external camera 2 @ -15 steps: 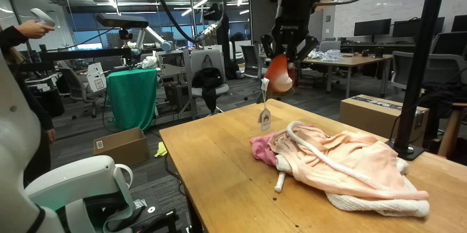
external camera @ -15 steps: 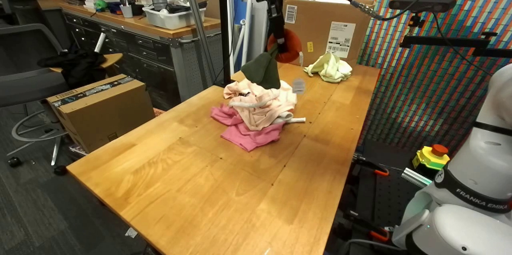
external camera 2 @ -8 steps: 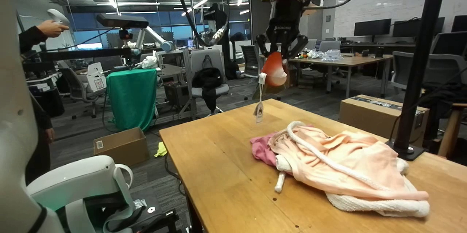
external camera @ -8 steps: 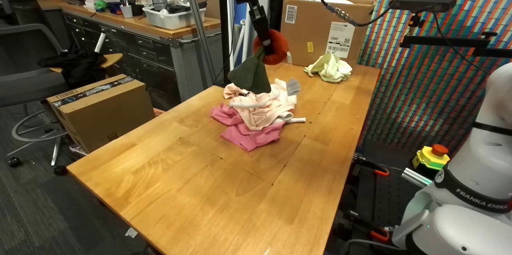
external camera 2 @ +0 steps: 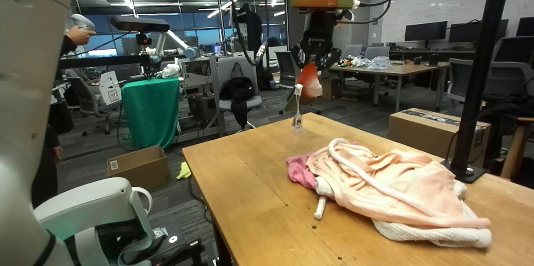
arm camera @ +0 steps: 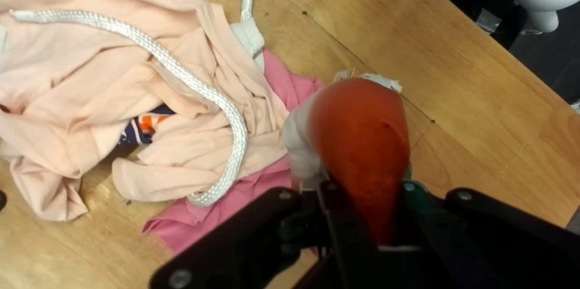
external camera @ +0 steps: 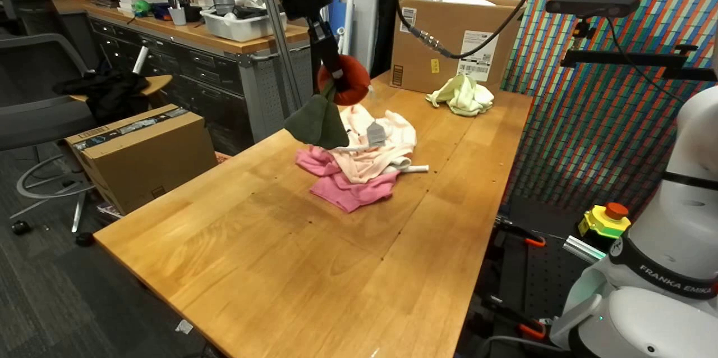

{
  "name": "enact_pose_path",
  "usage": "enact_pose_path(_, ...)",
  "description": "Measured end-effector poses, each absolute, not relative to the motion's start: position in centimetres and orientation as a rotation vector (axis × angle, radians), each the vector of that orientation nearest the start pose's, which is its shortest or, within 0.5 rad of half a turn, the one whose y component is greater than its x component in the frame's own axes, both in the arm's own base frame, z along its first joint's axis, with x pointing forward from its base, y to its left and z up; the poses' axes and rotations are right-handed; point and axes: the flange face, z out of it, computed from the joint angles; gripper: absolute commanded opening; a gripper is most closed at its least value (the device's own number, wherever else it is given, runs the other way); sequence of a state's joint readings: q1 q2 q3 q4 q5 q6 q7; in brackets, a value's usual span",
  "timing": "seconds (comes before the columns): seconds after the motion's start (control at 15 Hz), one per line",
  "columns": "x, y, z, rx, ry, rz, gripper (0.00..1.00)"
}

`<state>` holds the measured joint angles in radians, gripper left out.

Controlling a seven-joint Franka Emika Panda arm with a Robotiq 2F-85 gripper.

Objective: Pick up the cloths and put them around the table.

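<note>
The gripper [external camera 2: 314, 65] is closed on a red toy [external camera 2: 309, 84], pinching it at the narrow upper end with one jaw bearing on either side. A dark green flap [external camera: 318, 122] hangs from the toy, and a tag [external camera 2: 297, 122] is suspended below it (any lettering is too small to read). The toy is carried in the air above the table [external camera: 336, 274], beside the pale peach cloth [external camera 2: 417, 178], on the side where the magenta-pink cloth [external camera: 353, 192] projects from underneath. The pale peach cloth lies crumpled on the table, its folds overlapping the magenta-pink cloth. A whitish cloth [external camera 2: 421, 234] shows under the edge of the pale peach cloth. A white rope [arm camera: 237, 130] runs in a curve across the top of the pale peach cloth; in the wrist view a navy, orange and white patch [arm camera: 145, 123] is exposed between the folds. A black post [external camera 2: 479, 74] stands just beside the pale peach cloth. In an exterior view, the yellow-green cloth [external camera: 463, 97] lies bunched on the table, well apart from the pale peach cloth, near a cardboard box [external camera: 415, 60]. A yellow box with a red button [external camera: 608, 220] sits past the table edge, well apart from the pale peach cloth.
</note>
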<state>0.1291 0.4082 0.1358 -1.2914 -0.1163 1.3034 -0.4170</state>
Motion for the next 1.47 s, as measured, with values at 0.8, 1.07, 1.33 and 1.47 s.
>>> enact_pose_path(0.8, 68.3, 19.8, 45.1, -2.901, -1.194, 0.342, 0.1)
enact_pose_path(1.07, 68.7, 21.4, 44.1, -2.874, -1.226, 0.386, 0.1)
enact_pose_path(1.33, 68.6, 23.3, 42.3, -2.847, -1.273, 0.469, 0.1)
enact_pose_path(1.47, 68.5, 24.4, 41.3, -2.837, -1.302, 0.503, 0.1)
